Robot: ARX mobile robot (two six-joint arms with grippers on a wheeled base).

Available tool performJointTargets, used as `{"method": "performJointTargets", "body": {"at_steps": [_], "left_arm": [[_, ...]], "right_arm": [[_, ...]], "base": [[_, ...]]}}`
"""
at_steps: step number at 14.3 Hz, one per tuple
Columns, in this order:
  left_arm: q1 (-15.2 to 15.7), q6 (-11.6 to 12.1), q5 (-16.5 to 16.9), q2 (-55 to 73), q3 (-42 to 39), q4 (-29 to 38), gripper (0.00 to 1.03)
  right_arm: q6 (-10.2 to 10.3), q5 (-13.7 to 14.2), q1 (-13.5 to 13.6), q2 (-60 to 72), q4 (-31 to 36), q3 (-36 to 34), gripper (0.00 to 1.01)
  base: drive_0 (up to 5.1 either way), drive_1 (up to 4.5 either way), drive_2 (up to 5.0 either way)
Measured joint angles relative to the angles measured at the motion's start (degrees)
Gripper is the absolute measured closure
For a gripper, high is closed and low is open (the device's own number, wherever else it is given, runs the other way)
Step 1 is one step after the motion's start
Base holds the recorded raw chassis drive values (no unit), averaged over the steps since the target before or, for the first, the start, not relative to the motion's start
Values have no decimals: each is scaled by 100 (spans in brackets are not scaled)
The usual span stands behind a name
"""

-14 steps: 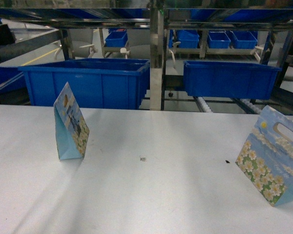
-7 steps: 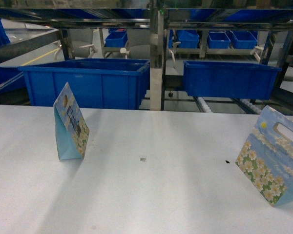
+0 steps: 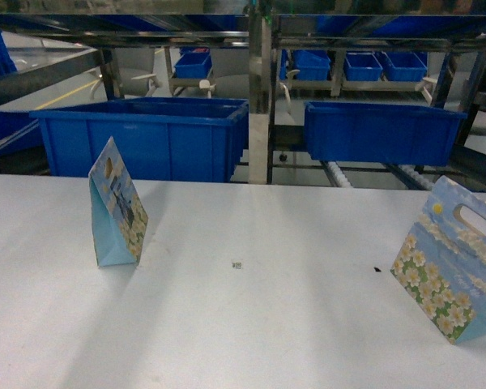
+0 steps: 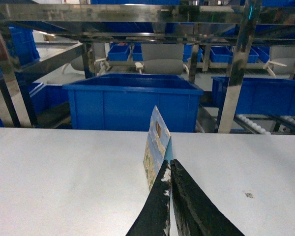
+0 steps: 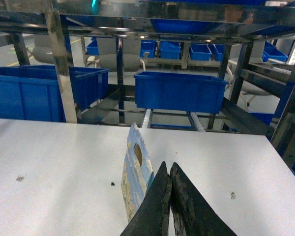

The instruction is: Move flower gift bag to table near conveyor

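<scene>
Two black grippers show only in the wrist views, each with its fingers pressed together and nothing between them: the left gripper (image 4: 170,169) rises from the bottom centre of its frame, its tips just in front of the lower edge of a flower gift bag (image 4: 155,147), though whether they touch it I cannot tell; the right gripper (image 5: 169,172) sits likewise at the bottom centre of its frame, its tips near a second flower bag (image 5: 136,173) seen edge-on with an oval handle hole. In the head view no gripper appears. There the left bag (image 3: 115,207) stands upright on the table (image 3: 251,324) at the left of the frame, turned nearly edge-on, while the right bag (image 3: 454,258) stands at the right edge, leaning slightly, its flowered face toward the camera. Behind the table's far edge runs the conveyor (image 3: 337,173), its pale rollers visible right of centre beneath a blue bin (image 3: 381,130); a larger blue bin (image 3: 146,136) sits at upper left within the steel frame (image 3: 259,97).
</scene>
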Motion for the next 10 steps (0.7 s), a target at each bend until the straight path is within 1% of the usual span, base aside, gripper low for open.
{"method": "performJointTargets", "body": {"at_steps": [3, 7, 10], "left_arm": [[0, 0, 0, -748, -173, -671, 101], [0, 0, 0, -2179, -192, -1941, 101], [0, -2, 0, -2863, -195, -2577, 101]], "right_arm": [[0, 0, 0, -697, -632, -22, 99], [0, 0, 0, -1882, -1733, -24, 99], [0, 0, 0, -2396, -2247, -24, 99]], "base": [[0, 0, 0], [0, 0, 0], [0, 0, 0]]}}
